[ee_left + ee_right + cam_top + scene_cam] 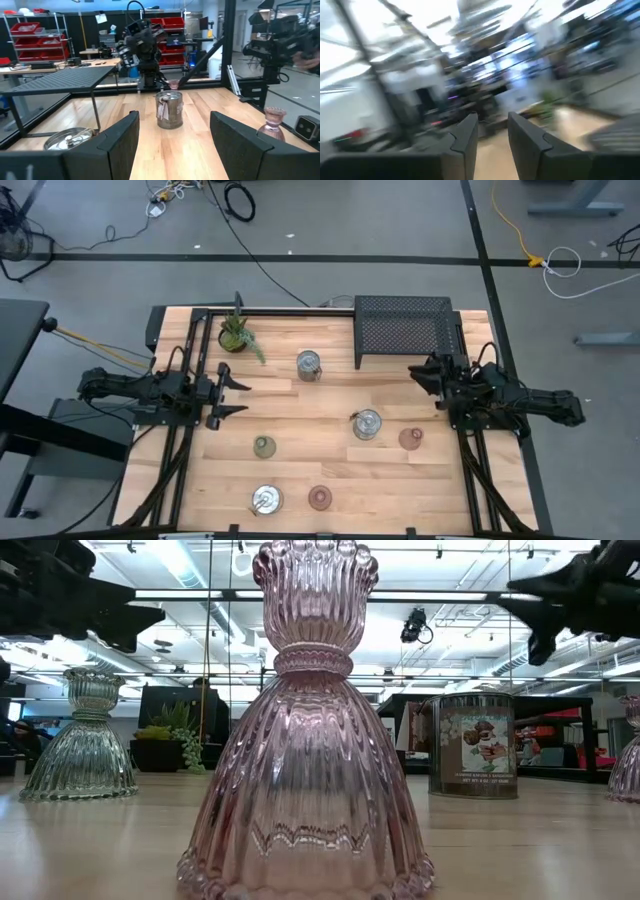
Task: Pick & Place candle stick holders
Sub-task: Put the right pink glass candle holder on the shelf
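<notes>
As counted from above, six candle stick holders [366,424] stand apart

Hardly any legible text is being shown in these views. A printed paper label is being carried on the silver tin-like holder [474,744], seen in the low view standing on the wooden table [560,850]; a picture in red tones is being displayed on it, with a line of small lettering beneath, but the letters are too small to be made out. The same label is being glimpsed in the left wrist view, unreadable there too. No other words, brands or numbers are being seen.
</notes>
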{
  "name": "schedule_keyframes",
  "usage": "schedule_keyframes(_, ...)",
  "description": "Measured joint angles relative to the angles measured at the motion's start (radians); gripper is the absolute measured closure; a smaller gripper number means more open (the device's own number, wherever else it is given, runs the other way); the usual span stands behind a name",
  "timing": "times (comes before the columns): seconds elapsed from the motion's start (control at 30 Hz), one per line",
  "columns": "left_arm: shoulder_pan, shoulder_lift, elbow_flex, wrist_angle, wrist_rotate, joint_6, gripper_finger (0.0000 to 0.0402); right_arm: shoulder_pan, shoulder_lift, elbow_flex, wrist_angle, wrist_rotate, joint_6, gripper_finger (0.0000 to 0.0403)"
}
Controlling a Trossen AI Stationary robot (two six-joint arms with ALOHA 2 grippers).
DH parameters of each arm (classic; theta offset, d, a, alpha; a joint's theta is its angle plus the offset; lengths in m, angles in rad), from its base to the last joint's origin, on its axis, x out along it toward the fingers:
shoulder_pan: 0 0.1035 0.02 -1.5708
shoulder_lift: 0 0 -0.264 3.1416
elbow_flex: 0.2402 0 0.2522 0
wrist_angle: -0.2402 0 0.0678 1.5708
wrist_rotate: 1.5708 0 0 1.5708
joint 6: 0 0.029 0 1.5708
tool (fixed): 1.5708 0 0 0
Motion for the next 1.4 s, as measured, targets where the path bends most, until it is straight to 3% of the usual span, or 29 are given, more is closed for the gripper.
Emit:
schedule_keyframes(0.13, 0.000, 0.000, 0.000, 0.006, -0.021, -0.002, 0.0156, 0.013, 0.044, 0.033, 0.167, -0.203, 0.094, 0.0295)
schedule_keyframes(0.2, 0.000, 0.000, 0.000, 0.015, -0.027, -0.023, 0.0156, 0.040, 0.094, 0.088, 0.125, -0.214, 0.095, 0.0295)
schedule_keyframes(0.5, 0.000, 0.000, 0.000, 0.020, -0.035, -0.050, 0.0156, 0.199, 0.521, 0.524, -0.343, -0.184, 0.034, 0.0295)
schedule_keyframes(0.6, 0.000, 0.000, 0.000, 0.022, -0.035, -0.050, 0.0156, 0.260, 0.654, 0.716, -0.614, -0.141, 0.034, 0.0295)
schedule_keyframes(0.7, 0.000, 0.000, 0.000, 0.023, -0.035, -0.051, 0.0156, 0.321, 0.776, 0.897, -0.934, -0.076, 0.133, 0.0295)
schedule_keyframes(0.83, 0.000, 0.000, 0.000, 0.023, -0.035, -0.051, 0.0156, 0.415, 0.899, 1.053, -1.156, -0.057, 0.357, 0.0295)
schedule_keyframes(1.1, 0.000, 0.000, 0.000, 0.023, -0.035, -0.051, 0.0156, 0.647, 1.041, 1.096, -1.271, -0.043, 0.802, 0.0295)
schedule_keyframes(1.4, 0.000, 0.000, 0.000, 0.023, -0.035, -0.052, 0.0156, 0.813, 1.175, 1.095, -1.394, 0.146, 1.072, 0.0295)
